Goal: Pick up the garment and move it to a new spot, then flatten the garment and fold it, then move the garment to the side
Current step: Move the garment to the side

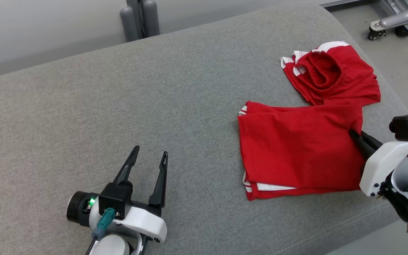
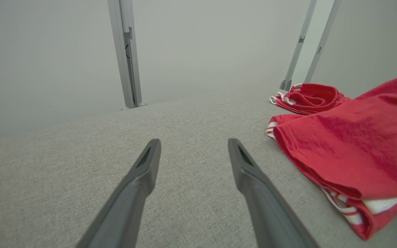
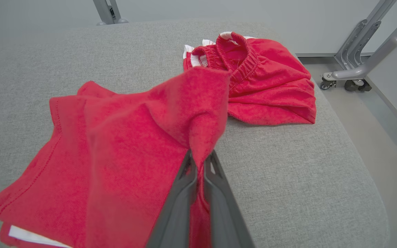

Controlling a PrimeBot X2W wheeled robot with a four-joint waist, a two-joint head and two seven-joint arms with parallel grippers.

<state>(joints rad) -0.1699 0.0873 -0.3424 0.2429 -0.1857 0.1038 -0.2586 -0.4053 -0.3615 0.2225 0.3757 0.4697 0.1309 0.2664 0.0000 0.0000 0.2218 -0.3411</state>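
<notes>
My right gripper [image 3: 200,158] clamps a raised fold of the half-folded red garment [image 1: 296,148] at the right end of the grey cushion [image 1: 154,88]; my left gripper [image 1: 149,151] sits spread wide, well apart from it.

Red garment [image 2: 350,144] partly beyond the left wrist view's right edge; wheeled stand [image 1: 391,21] half outside head view

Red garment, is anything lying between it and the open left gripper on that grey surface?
Nothing visible does. Only bare grey surface lies between the left gripper and the red garment. The right gripper is shut on the garment's edge, on the side away from the left gripper.
</notes>
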